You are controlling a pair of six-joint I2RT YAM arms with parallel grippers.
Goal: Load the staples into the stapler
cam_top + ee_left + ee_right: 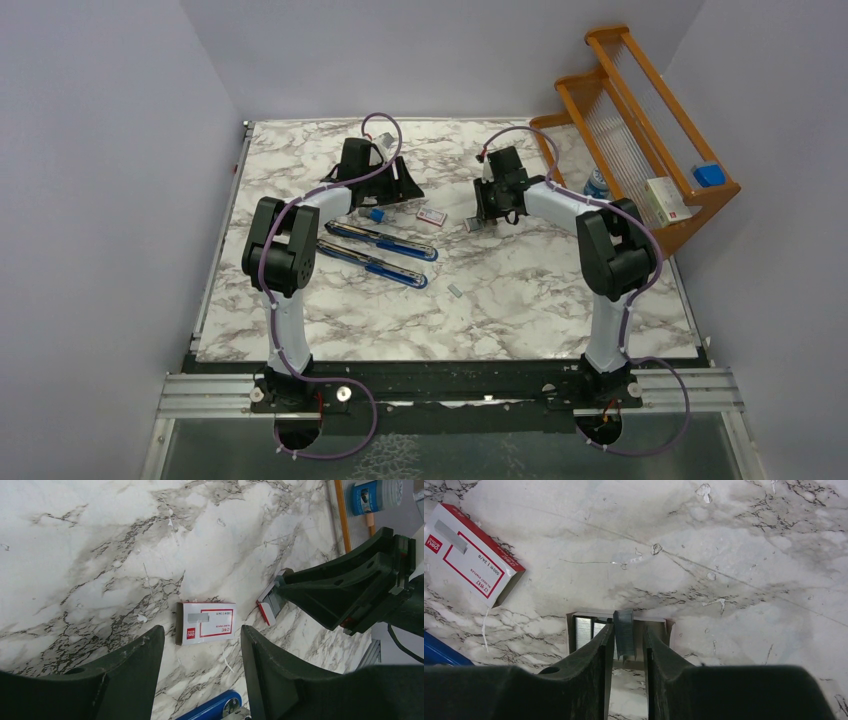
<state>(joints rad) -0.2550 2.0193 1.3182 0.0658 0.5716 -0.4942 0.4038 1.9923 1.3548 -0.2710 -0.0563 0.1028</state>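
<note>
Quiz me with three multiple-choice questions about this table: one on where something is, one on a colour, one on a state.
1. Where is the raised staple strip?
A. between the fingers of the right gripper
B. on the wooden rack
C. under the stapler

2. What colour is the border on the box?
A. green
B. red
C. yellow

3. What state is the left gripper in?
A. shut on the box
B. shut on the stapler
C. open

Answers:
1. A: the right wrist view shows the strip standing up between the two dark fingers.
2. B: a red line frames the white label.
3. C: its fingers stand wide apart, with the box lying flat on the table beyond them, untouched.
</note>
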